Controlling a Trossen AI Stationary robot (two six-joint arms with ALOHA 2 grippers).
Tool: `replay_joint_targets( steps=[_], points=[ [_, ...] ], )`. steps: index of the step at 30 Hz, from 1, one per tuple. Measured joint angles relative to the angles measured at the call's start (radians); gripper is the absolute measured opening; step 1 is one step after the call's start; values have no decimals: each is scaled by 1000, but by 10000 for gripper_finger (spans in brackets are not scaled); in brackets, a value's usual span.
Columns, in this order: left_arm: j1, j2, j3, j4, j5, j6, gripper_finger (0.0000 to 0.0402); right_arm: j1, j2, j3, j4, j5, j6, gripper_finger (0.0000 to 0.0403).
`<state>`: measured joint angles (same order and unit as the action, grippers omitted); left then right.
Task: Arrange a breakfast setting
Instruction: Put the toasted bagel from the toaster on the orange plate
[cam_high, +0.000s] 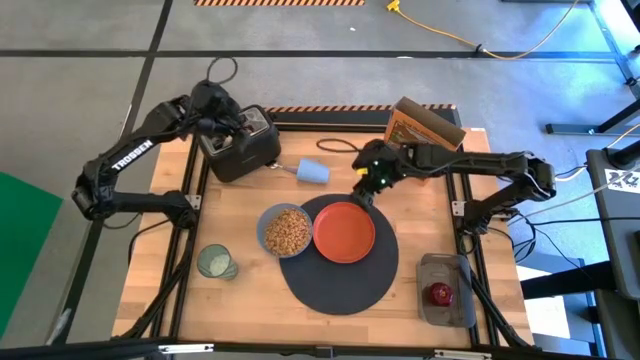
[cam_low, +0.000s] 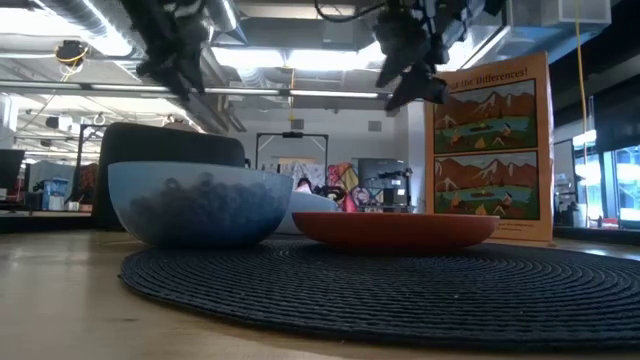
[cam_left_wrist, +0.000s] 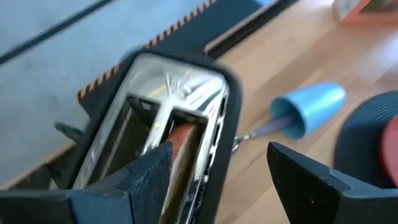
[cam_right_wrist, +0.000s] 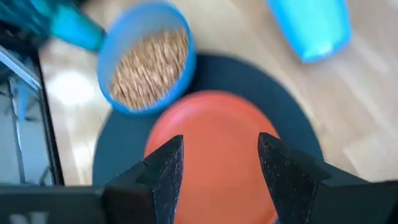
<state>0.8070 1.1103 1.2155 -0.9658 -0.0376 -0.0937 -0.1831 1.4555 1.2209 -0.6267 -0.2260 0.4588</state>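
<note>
The mat is being seen lying near the middle of the table, toward the front edge. The plate is lying on the mat's rear part, and the bowl, with cereal in it, is resting just left of the plate, overlapping the mat's left rim. The cup is standing near the front left corner. The toaster is sitting at the rear left corner, with the toast slice standing in one slot. A tumbler is lying on its side between the toaster and the mat. The cereal box is standing at the rear edge, toward the right. The apple is resting in a tray at the front right corner.
</note>
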Motion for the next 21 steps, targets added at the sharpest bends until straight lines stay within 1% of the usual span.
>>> replay_joint_targets(
  steps=[3, 6, 7, 9, 13, 16, 19, 21],
  points=[
    [-11, 0, 124, -68, -28, 7, 253, -26, 0, 0, 115, -45, -1, 195],
    [-23, -6, 242, -148, -82, 45, 252, -43, 0, 0, 282, -107, 6, 195],
    [-26, -14, 269, -166, -89, 51, 252, -43, 0, 0, 348, -128, 11, 195],
    [-35, -40, 298, -170, -72, 52, 252, -42, 0, 0, 495, -171, 34, 195],
    [-70, -152, 289, -147, -15, 47, 252, -39, 0, 0, 778, -261, 92, 195],
    [-116, -265, 250, -110, 0, -16, 252, -39, -1, 0, 928, -307, 144, 195],
    [-163, -380, 179, -26, 3, -90, 252, -39, -14, 0, 1006, -296, 170, 195],
    [-190, -445, 112, 52, 6, -137, 252, -39, -30, 0, 997, -260, 170, 195]
  ],
)
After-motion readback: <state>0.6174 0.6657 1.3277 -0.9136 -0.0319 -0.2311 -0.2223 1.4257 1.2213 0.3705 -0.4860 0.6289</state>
